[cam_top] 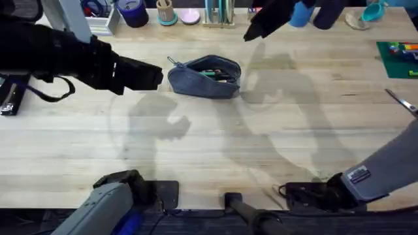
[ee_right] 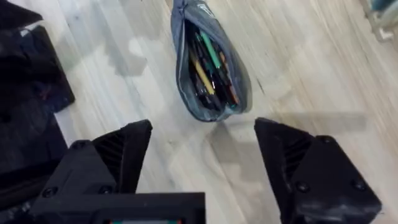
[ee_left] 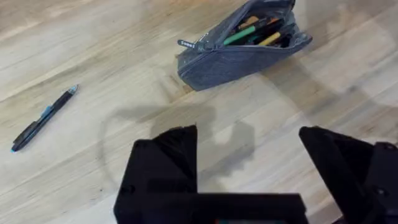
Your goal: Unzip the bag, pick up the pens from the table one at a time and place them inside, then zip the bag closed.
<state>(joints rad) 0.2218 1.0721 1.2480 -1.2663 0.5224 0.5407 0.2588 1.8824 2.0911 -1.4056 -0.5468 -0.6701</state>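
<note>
While the bag (ee_left: 239, 46) gapes unzipped, 1 pen (ee_left: 43, 118) lies slantwise on the counter (ee_left: 93, 50) beside my left pincer (ee_left: 249, 155), spread and empty, the nearer arm.

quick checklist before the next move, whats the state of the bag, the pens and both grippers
1. Blue-grey fabric pouch unzipped: ok, its mouth gapes with green, yellow and dark pens inside.
2. All pens off the light wooden table: not ok, a dark pen with a blue end lies on the wood apart from the pouch in the left wrist view.
3. Left gripper free: ok, fingers open, nothing between them.
4. Right gripper free: ok, open and empty beyond the pouch.
5. Zipper pull tab reachable: ok, it sticks out at the pouch's end.
6. Pouch zipped closed: not ok, not yet done.
</note>
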